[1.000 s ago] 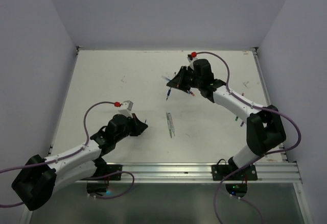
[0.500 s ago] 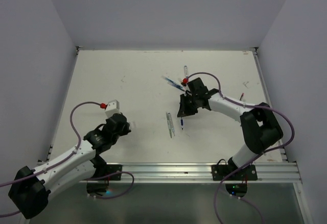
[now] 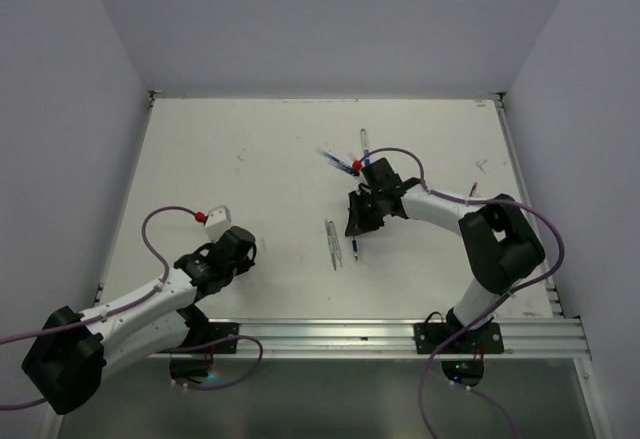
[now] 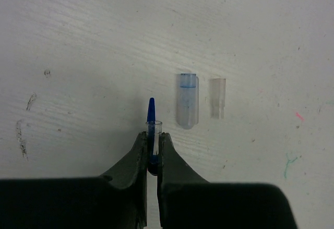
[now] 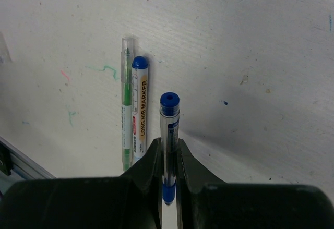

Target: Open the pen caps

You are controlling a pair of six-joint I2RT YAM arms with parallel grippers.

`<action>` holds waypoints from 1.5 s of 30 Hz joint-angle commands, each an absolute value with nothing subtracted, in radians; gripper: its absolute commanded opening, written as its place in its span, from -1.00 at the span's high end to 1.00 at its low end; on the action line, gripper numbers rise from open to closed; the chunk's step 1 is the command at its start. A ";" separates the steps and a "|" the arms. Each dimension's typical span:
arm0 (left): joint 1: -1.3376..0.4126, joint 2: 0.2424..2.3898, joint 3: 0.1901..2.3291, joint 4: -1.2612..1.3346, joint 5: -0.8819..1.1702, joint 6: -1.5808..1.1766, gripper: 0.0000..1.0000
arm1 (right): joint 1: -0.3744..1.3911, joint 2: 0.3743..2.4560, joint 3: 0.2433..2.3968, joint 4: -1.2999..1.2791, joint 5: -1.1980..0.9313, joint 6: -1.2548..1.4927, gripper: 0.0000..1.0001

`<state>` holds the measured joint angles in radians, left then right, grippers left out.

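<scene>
Left pincer [image 4: 152, 148] clamps a detached blue cap [image 4: 151, 115], probably to drop it beside two loose caps [image 4: 187, 101]. Right pincer [image 5: 168, 153] grips a blue pen [image 5: 169, 117].

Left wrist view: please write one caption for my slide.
Left gripper clamps a blue-tipped cap; a blue-ringed cap and a pale cap lie nearby.

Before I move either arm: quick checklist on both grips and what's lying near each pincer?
1. Left pincer grip: ok, shut on a blue-clipped clear cap.
2. Left pincer free for another cap: not ok.
3. Set-down spot: ok, blue-banded cap and pale cap lie apart from the held one.
4. Right pincer grip: ok, shut on a blue pen.
5. That pen capped: cannot tell.
6. Clearance from marker and green pen: cannot tell, both lie close alongside.
</scene>
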<state>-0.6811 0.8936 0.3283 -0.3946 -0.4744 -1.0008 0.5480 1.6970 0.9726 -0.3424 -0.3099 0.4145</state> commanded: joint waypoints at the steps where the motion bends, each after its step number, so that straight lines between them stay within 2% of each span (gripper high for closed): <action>1: -0.680 0.908 0.324 -0.334 -0.514 -1.034 0.90 | 0.554 1.689 0.971 -0.302 -0.339 0.387 0.95; 2: -0.680 0.908 0.327 -0.342 -0.523 -1.034 0.78 | 0.554 1.692 0.969 -0.304 -0.339 0.385 0.95; 10: -0.678 0.951 0.336 -0.362 -0.535 -1.057 0.32 | 0.554 1.736 0.977 -0.290 -0.342 0.377 0.95; 13: -0.678 0.963 0.331 -0.354 -0.534 -1.063 0.24 | 0.554 1.741 0.971 -0.281 -0.350 0.376 0.94; 19: -0.678 0.963 0.341 -0.338 -0.525 -1.054 0.12 | 0.555 1.741 0.963 -0.275 -0.362 0.374 0.87; 25: -0.678 0.904 0.347 -0.342 -0.520 -1.045 0.00 | 0.566 1.746 0.969 -0.275 -0.362 0.379 0.57; 31: -0.678 0.795 0.356 -0.406 -0.568 -1.057 -0.08 | 0.583 1.761 0.999 -0.267 -0.376 0.399 0.40; 38: -0.680 0.704 0.362 -0.410 -0.557 -1.002 -0.10 | 0.581 1.743 1.051 -0.308 -0.309 0.393 0.33; 45: -0.680 0.666 0.367 -0.350 -0.519 -0.907 -0.10 | 0.494 1.770 1.265 -0.435 -0.285 0.327 0.28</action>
